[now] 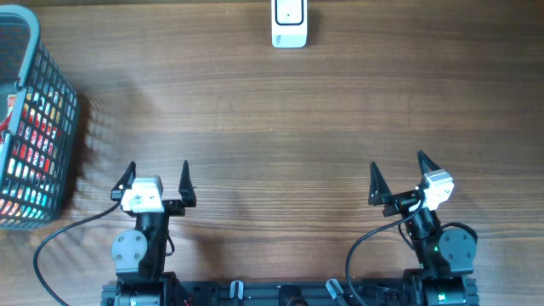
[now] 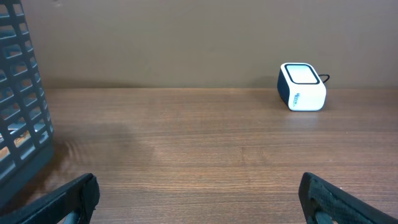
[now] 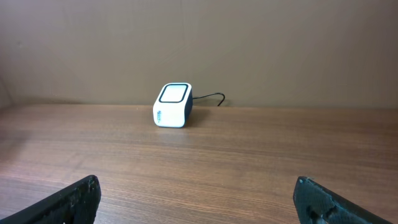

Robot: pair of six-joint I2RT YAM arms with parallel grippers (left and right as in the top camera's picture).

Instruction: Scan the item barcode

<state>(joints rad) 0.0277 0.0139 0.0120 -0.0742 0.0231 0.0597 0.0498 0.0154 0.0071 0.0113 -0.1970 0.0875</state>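
Observation:
A white barcode scanner [image 1: 289, 24] with a dark top window stands at the far edge of the wooden table; it also shows as a white box [image 2: 301, 87] in the left wrist view and as a box [image 3: 172, 105] with a black cable in the right wrist view. Colourful packaged items [image 1: 32, 144] lie inside the grey wire basket [image 1: 47, 98] at the far left. My left gripper [image 1: 157, 172] is open near the front edge, nothing between its fingers. My right gripper [image 1: 398, 167] is open too, at the front right, holding nothing.
The basket's dark mesh wall [image 2: 18, 106] fills the left edge of the left wrist view. Bare wood lies between both grippers and the scanner. A beige wall rises behind the table's far edge.

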